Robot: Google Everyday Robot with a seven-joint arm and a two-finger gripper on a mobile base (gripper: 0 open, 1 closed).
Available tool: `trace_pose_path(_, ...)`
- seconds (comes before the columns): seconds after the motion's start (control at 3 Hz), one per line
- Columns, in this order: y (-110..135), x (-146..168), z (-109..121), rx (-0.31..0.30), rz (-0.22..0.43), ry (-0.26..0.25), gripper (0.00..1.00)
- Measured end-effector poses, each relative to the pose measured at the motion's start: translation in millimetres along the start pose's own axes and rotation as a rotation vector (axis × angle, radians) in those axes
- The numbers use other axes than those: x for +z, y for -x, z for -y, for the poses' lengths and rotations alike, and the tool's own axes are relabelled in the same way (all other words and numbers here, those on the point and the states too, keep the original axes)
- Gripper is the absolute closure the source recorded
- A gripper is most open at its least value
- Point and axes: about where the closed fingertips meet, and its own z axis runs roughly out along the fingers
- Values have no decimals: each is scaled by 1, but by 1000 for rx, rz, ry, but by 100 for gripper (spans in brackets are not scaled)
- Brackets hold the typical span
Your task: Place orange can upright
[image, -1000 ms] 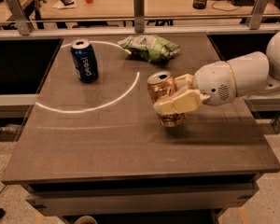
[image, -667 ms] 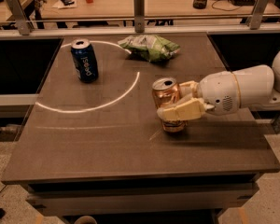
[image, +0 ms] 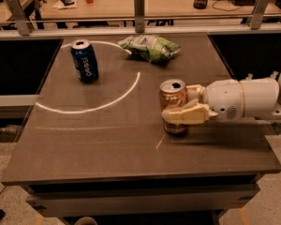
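A dark brown counter (image: 107,144) is seen from above and in front. The robot's white arm (image: 243,99) reaches in from the right edge, over the counter's right half. At its tip, the gripper (image: 179,105) has its cream jaws clamped on the orange can (image: 173,97), one jaw across the near side of the can and the other behind it.

The orange can stands upright, silver top and opening facing up, right of the counter's centre. Its base sits at the counter surface, though it is not possible to tell whether it actually touches.

At the far left, well apart from the gripper, a blue Pepsi can (image: 85,61) stands upright. A crumpled green chip bag (image: 150,48) lies at the far middle. A thin pale arc (image: 113,102) curves across the counter between the two cans.
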Motion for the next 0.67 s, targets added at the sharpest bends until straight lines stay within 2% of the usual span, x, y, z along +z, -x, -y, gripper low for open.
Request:
trace_pose_path(0.33,2,-1,0,0,0,0,82)
trace_pose_path(0.67,3,-1,0,0,0,0,59)
